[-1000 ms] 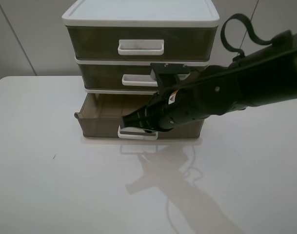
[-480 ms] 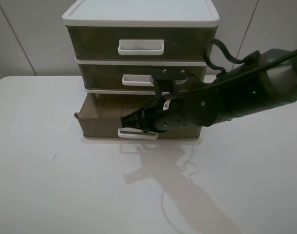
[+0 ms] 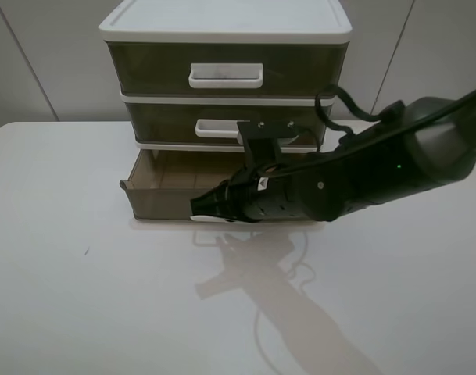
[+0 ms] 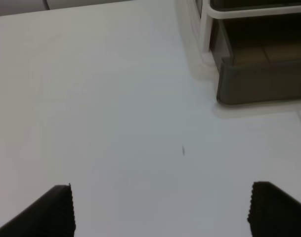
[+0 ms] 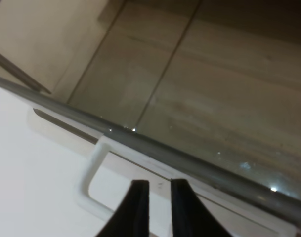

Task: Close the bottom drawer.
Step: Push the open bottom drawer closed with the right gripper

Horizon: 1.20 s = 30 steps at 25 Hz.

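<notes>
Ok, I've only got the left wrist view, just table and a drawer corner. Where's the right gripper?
Observer: The right gripper is at the front of the bottom drawer, by its white handle.
Operator: Open or shut?
Observer: In the right wrist view its fingers sit nearly together, with nothing between them.
Operator: Are the other drawers in?
Observer: Yes, the middle drawer and top drawer sit flush in the frame.
</notes>
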### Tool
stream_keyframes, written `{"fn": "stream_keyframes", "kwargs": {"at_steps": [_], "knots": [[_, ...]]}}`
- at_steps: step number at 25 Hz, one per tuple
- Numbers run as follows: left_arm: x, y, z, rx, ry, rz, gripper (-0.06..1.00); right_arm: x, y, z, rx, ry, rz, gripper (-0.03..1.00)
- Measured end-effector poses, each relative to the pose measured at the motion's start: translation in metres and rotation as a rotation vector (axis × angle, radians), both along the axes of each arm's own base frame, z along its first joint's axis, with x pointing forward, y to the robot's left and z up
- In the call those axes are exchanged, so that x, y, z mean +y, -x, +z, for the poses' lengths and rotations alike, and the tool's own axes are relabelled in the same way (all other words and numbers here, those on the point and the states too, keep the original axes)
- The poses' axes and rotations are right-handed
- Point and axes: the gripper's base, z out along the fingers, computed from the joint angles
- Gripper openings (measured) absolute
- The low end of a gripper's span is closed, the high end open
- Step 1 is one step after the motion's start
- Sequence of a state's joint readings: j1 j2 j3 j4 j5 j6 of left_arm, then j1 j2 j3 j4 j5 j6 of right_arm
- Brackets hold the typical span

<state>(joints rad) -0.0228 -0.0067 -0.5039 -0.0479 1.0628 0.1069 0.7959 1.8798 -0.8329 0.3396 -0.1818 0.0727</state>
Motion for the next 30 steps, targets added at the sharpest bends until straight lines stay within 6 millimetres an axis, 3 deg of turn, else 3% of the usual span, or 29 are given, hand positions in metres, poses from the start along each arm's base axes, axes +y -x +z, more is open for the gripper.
{"fn": "stream_keyframes", "kwargs": {"at_steps": [18,30], "knots": [[0.0,0.0,0.0,0.0,0.0,0.0,0.72,-0.007,-0.008,-0.017,-0.098,-0.078,-0.149,0.02],[0.0,0.0,0.0,0.0,0.0,0.0,0.72,0.003,-0.008,-0.032,-0.233,-0.137,-0.237,0.02]]}}
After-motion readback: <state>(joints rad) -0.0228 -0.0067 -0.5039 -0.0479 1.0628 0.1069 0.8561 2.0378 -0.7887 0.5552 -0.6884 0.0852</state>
